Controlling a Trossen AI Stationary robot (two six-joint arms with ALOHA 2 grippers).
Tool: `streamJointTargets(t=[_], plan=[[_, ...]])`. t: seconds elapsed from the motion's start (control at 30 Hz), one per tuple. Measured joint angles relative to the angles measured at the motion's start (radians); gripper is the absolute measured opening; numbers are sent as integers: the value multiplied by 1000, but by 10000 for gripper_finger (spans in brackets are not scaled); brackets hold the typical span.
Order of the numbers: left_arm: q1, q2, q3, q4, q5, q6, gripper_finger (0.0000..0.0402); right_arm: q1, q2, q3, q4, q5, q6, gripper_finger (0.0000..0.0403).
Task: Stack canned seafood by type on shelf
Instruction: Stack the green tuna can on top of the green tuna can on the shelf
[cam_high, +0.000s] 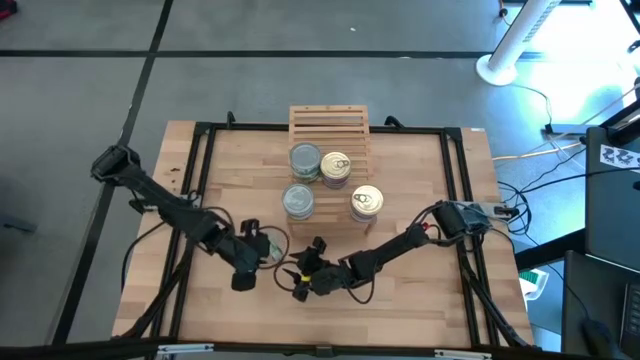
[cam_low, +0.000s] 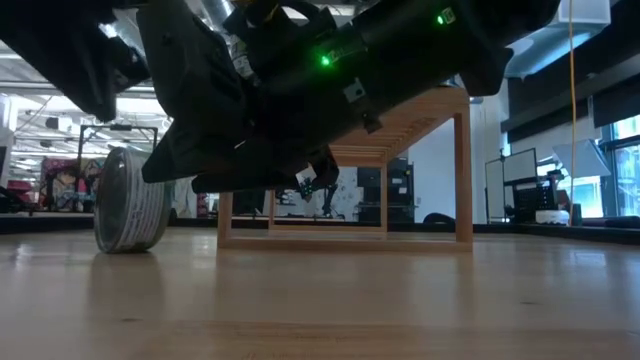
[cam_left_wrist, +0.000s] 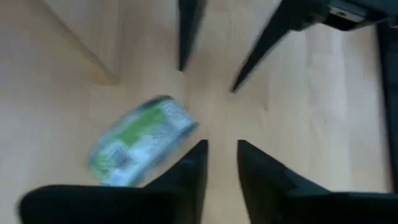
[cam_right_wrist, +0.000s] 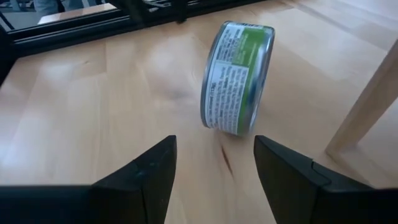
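Both grippers low over the front of the table, one tin on its edge between them

Left gripper (cam_high: 268, 247) has its dark fingers slightly apart and empty; right gripper (cam_high: 297, 280) stands with fingers spread wide, holding nothing. Small round flat tin with a green-and-white label (cam_right_wrist: 237, 78) stands on its rim on the light wooden tabletop (cam_high: 420, 300), apart from both. Other tins, grey-topped (cam_high: 305, 160) and golden-topped (cam_high: 336, 166), sit stacked at the light wooden slatted rack (cam_high: 329, 122)
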Motion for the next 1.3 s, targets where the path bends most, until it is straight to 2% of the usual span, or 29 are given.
streamJointTargets(t=[0.07,0.2,0.27,0.47,0.6,0.73,0.87,0.93,1.3], plan=[[17,1,0,7,45,4,100,0,0,0,0,-2,0,216],[45,5,0,-6,-2,233,130,0,-1,0,1,-26,0,216],[54,5,0,-8,-27,305,135,0,-1,0,0,-26,0,216],[55,4,0,-15,-22,290,134,0,-2,0,0,-26,0,216],[54,-14,0,-152,-27,405,135,0,-2,0,-1,-26,0,216],[54,-18,-1,-257,-33,343,136,0,-2,0,0,-26,0,216],[53,-18,-1,-253,-33,110,134,0,-2,0,0,-26,0,216],[57,-18,-1,-247,-33,56,134,0,-2,0,0,-26,0,216],[64,-18,-1,-255,-34,219,134,0,-2,0,0,-26,0,216]])
